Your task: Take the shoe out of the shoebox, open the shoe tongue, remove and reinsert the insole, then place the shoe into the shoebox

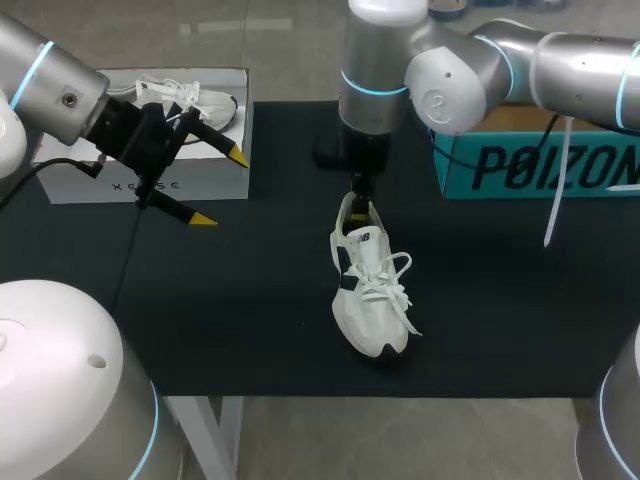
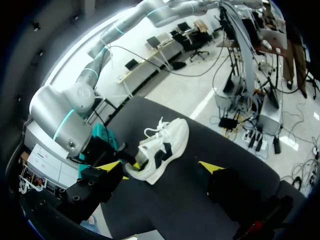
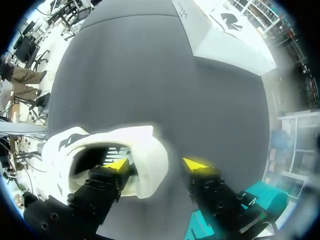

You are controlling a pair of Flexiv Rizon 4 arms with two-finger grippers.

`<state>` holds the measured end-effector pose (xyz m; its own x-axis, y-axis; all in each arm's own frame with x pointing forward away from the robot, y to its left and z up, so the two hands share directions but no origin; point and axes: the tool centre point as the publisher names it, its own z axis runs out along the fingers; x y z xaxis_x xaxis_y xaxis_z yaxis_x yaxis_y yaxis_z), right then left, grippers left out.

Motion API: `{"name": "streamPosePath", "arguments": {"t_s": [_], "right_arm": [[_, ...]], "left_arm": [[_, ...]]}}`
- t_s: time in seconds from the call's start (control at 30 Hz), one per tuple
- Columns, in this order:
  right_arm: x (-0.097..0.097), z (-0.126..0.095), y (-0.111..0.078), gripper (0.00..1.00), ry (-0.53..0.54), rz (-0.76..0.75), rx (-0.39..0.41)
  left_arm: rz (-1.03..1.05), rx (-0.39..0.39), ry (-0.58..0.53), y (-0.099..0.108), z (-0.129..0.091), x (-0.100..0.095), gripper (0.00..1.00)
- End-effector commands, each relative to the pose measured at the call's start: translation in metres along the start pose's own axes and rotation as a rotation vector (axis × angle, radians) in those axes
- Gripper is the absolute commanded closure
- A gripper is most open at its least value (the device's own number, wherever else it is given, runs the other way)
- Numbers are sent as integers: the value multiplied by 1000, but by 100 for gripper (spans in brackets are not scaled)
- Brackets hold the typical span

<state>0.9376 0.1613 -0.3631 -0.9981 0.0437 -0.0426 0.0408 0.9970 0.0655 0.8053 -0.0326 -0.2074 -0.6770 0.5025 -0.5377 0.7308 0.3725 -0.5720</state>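
A white shoe (image 1: 370,290) with dark side marks and white laces lies on the black mat (image 1: 250,300), toe toward the front edge. My right gripper (image 1: 362,203) stands over its heel. In the right wrist view one finger (image 3: 112,172) is inside the shoe's (image 3: 145,150) opening. The other finger (image 3: 200,170) is outside the heel, with a gap to it, so the gripper (image 3: 156,165) is open. My left gripper (image 1: 220,188) hangs open and empty over the front of the white shoebox (image 1: 150,180). In the left wrist view, the shoe (image 2: 165,145) lies well ahead of it.
A second white shoe (image 1: 195,100) lies in the white shoebox at the back left. A teal box (image 1: 540,165) stands at the back right, behind my right arm. The white shoebox (image 3: 225,35) and the teal box (image 3: 260,197) also show in the right wrist view.
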Motion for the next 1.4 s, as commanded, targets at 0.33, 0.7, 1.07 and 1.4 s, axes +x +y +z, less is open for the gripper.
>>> {"name": "streamPosePath", "arguments": {"t_s": [0.33,0.7,1.07,1.4], "right_arm": [[2,1,-2,100,-1,4,7],[11,-32,-6,100,-66,33,-7],[-14,-123,-10,100,-175,131,2],[-53,-162,-61,100,-232,257,32]], "left_arm": [[1,-2,3,0,0,0,0],[1,-2,3,0,0,0,0],[1,-2,3,0,0,0,0],[1,-2,3,0,0,0,0]]}}
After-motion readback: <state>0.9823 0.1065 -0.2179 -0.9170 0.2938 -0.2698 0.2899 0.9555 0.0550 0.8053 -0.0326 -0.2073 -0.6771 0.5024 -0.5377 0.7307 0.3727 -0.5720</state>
